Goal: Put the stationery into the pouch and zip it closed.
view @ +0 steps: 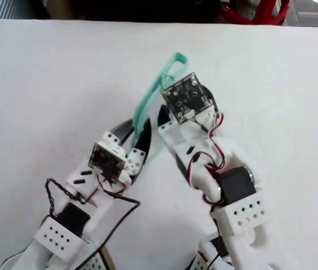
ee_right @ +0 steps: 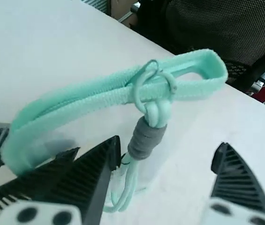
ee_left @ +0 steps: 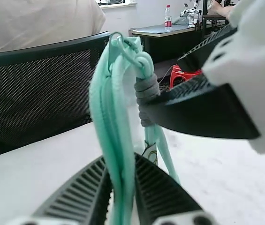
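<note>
The mint green pouch stands on its edge in the middle of the white table, its zipper band uppermost. My left gripper is shut on the pouch's near end and holds it upright. The zipper pull, a mint cord with a grey wrap hung from a ring, dangles near the pouch's far end. My right gripper is open around that pull, and one black finger touches the grey wrap. From above, the right wrist camera partly hides one right finger.
Both arms meet at the table's centre, the left arm from the near left, the right arm from the near right. A black mesh chair and a red stool stand beyond the far edge.
</note>
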{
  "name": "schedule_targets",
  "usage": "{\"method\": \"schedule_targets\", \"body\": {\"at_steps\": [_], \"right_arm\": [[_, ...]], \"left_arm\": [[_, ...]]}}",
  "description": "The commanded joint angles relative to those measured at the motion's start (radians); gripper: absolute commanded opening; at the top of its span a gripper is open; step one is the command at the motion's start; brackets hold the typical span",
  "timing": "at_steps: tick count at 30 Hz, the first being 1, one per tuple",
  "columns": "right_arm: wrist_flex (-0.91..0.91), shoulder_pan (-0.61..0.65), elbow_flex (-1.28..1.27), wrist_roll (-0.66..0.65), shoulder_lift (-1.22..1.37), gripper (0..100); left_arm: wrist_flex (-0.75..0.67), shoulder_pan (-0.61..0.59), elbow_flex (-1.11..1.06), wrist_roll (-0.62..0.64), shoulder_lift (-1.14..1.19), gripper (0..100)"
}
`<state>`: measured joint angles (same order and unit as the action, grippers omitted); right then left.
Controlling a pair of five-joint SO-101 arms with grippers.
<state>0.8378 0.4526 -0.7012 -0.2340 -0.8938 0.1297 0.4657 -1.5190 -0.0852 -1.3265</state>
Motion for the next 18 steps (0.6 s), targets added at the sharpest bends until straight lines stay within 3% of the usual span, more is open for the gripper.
{"method": "schedule_targets", "body": {"at_steps": [1,7,13,18], "right_arm": [[-0.097,0.005,-0.018,0.052,-0.013,30.9],[-0.183,0.01,-0.055,0.092,-0.013,29.1],[-0.283,0.007,-0.104,0.091,-0.012,5.1],[-0.298,0.01,-0.107,-0.058,-0.022,1.9]], "left_arm": [[0.009,-0.01,-0.031,-0.011,0.005,3],[0.009,-0.01,-0.031,-0.011,0.005,3],[0.009,-0.01,-0.031,-0.011,0.005,3],[0.009,-0.01,-0.031,-0.011,0.005,3]]}}
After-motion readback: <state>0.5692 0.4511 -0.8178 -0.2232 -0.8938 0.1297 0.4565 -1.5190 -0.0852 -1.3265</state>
